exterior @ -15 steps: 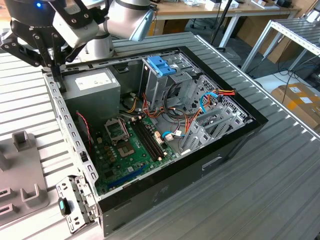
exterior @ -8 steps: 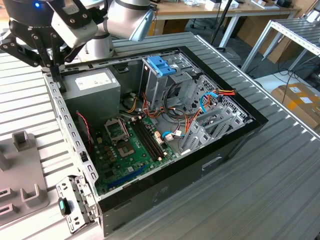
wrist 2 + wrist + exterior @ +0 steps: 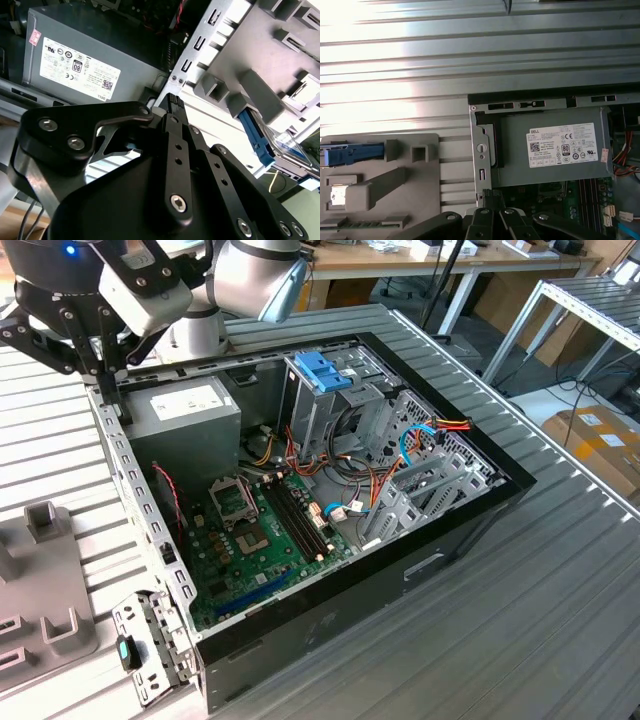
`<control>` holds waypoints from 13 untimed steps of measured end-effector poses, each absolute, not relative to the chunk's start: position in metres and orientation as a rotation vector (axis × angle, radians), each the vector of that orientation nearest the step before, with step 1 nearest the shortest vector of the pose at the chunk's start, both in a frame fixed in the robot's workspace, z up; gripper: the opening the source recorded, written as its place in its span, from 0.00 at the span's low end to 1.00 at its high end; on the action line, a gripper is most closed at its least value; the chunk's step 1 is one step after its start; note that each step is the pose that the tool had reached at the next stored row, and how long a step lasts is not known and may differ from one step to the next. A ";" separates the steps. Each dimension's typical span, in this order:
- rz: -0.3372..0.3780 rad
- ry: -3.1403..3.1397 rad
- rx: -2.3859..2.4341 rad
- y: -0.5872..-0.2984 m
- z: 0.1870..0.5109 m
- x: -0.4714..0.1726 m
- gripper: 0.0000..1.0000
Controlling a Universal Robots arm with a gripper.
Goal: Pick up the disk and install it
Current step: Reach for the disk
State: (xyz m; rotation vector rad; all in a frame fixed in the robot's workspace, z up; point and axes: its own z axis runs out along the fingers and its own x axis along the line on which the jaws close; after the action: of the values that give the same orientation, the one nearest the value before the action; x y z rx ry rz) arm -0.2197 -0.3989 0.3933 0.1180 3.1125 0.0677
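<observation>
The disk [image 3: 283, 148] lies in a grey fixture tray [image 3: 280, 60] beside the computer case; its silver top, part of its blue-and-white label and one blue side rail [image 3: 254, 134] are visible. In the first wrist view its blue rail [image 3: 352, 154] lies in a slot of the tray [image 3: 380, 185]. My gripper [image 3: 105, 375] hangs over the case's rear corner by the power supply [image 3: 185, 415], apart from the disk. In both wrist views its black fingers [image 3: 173, 107] meet at the tips [image 3: 492, 194], shut on nothing.
The open case [image 3: 330, 490] holds a motherboard [image 3: 265, 530], loose cables and a metal drive cage with a blue handle [image 3: 322, 370]. The case's rear metal wall [image 3: 130, 490] runs right under the gripper. A ribbed metal table [image 3: 520, 620] surrounds the case.
</observation>
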 end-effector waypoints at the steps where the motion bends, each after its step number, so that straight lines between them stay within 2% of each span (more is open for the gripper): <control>1: 0.068 3.112 0.118 -0.399 0.393 -0.220 0.11; 13: 0.068 3.113 0.118 -0.399 0.393 -0.222 0.11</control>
State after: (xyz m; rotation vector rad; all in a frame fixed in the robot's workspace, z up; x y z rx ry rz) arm -0.2219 -0.3989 0.3933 0.1180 3.1125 0.0676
